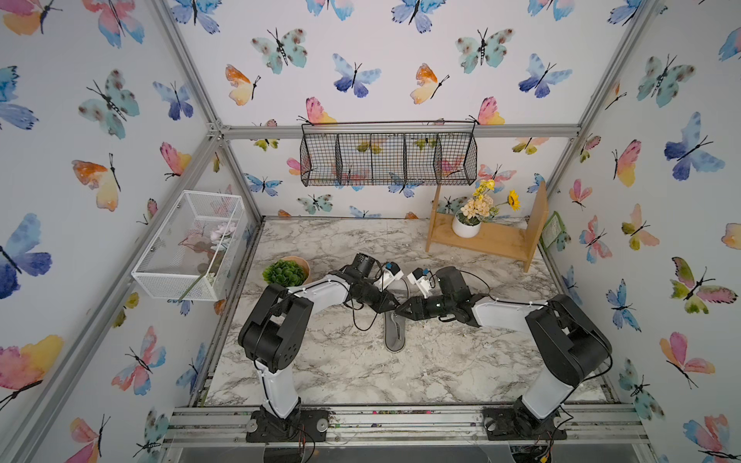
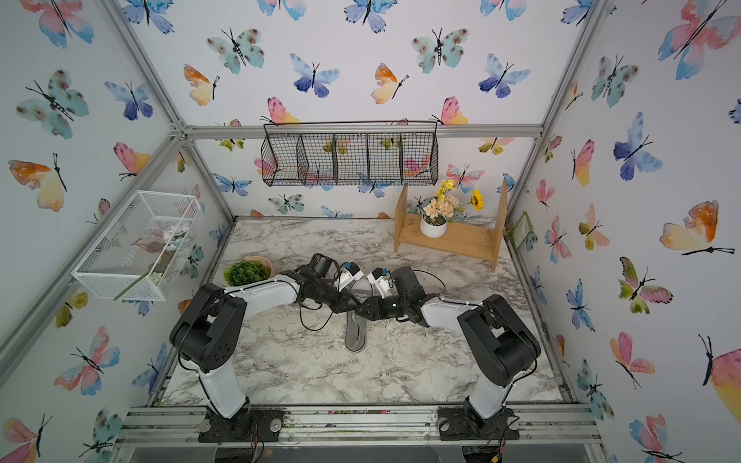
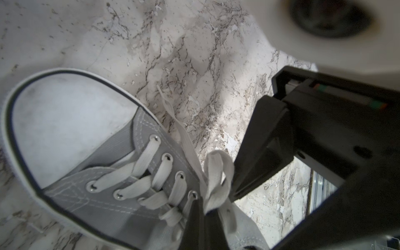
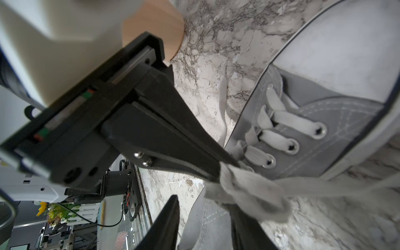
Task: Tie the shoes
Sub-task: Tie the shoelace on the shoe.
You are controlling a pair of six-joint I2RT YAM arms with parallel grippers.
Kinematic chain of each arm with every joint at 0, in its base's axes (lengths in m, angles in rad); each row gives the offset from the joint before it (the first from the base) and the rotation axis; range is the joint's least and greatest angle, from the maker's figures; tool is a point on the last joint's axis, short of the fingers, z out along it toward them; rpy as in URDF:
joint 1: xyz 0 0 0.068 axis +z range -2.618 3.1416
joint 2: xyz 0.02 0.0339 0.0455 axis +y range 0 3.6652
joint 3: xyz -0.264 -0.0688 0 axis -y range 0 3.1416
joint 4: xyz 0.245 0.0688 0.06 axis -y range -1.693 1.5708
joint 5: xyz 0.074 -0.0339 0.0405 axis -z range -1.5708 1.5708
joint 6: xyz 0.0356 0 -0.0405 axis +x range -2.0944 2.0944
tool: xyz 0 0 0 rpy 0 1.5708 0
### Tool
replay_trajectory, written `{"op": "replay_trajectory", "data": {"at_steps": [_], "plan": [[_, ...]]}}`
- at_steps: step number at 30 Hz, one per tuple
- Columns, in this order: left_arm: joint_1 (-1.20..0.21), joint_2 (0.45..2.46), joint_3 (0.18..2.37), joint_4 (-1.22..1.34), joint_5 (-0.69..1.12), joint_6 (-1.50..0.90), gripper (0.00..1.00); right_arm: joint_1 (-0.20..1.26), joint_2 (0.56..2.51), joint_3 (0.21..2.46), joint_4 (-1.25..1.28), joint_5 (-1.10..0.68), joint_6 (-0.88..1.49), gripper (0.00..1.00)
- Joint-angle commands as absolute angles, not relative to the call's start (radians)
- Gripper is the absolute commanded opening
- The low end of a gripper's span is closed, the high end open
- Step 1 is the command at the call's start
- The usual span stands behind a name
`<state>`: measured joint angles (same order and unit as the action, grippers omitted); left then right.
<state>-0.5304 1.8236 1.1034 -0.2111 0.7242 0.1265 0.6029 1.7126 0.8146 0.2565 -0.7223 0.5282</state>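
1. On the marble worktop, between both arms: a grey canvas low-top sneaker.
2. Clenched on a loop of its flat white laces: left hand. Released, jaws apart beside the knot: right hand.
3. Probably limp, light, slippery; best pinched close to the knot.

A grey canvas low-top sneaker lies in the middle of the marble-pattern bench, toe toward the back wall. The left end effector and right end effector meet above its white laces. A leafy potted plant stands behind the left arm. A wooden shelf at back right holds a white flower pot.
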Motion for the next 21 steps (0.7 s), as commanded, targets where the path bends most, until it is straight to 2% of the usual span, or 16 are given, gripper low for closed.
{"op": "replay_trajectory", "data": {"at_steps": [1,5,8,14,21], "plan": [[-0.534,1.829,1.121,-0.233,0.761,0.13,0.0,0.607,1.735,0.845,0.275,-0.687,0.542,0.42],[-0.534,1.826,1.12,-0.233,0.761,0.129,0.0,0.607,1.741,0.854,0.27,-0.68,0.545,0.4],[-0.534,1.824,1.118,-0.233,0.76,0.131,0.0,0.607,1.74,0.857,0.259,-0.67,0.542,0.34],[-0.534,1.824,1.117,-0.232,0.753,0.128,0.0,0.607,1.715,0.85,0.255,-0.662,0.544,0.15],[-0.531,1.813,1.109,-0.218,0.74,0.119,0.0,0.605,1.668,0.838,0.272,-0.714,0.555,0.08]]}}
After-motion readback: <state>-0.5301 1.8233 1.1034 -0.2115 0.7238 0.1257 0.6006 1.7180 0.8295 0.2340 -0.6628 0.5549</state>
